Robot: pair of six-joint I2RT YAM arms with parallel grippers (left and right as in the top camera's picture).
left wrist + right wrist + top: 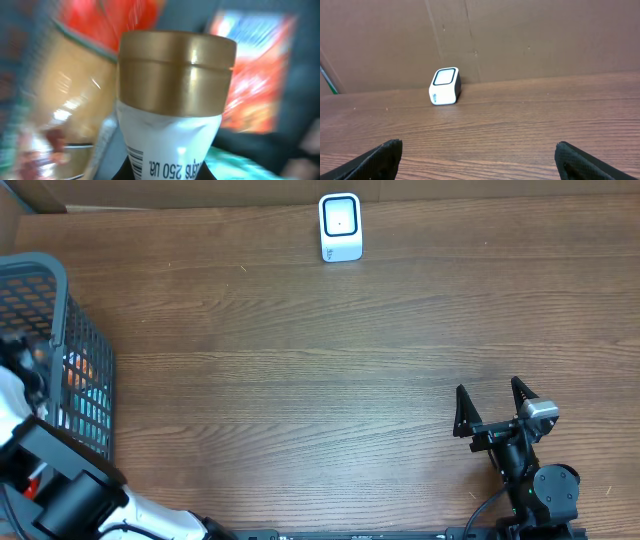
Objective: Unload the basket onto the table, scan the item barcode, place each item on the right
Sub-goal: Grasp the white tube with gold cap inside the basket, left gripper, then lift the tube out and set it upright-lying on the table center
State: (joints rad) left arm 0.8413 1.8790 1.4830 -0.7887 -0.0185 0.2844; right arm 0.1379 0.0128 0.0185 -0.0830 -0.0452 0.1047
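A white tube (170,137) with a gold cap (176,72) fills the left wrist view; a barcode (136,159) shows on its lower left side. My left gripper (170,175) is shut on the tube's narrow end, down among blurred packages. In the overhead view that gripper reaches into the basket (90,380) at the far left. The white scanner (340,227) stands at the table's back edge, and it also shows in the right wrist view, scanner (444,86). My right gripper (493,408) rests open near the front right, nothing between its fingers (385,155).
The dark wire basket holds orange and blue packages (78,375). In the left wrist view a tan packet (65,115) and a red packet (255,75) crowd the tube. A cardboard wall (520,35) stands behind the scanner.
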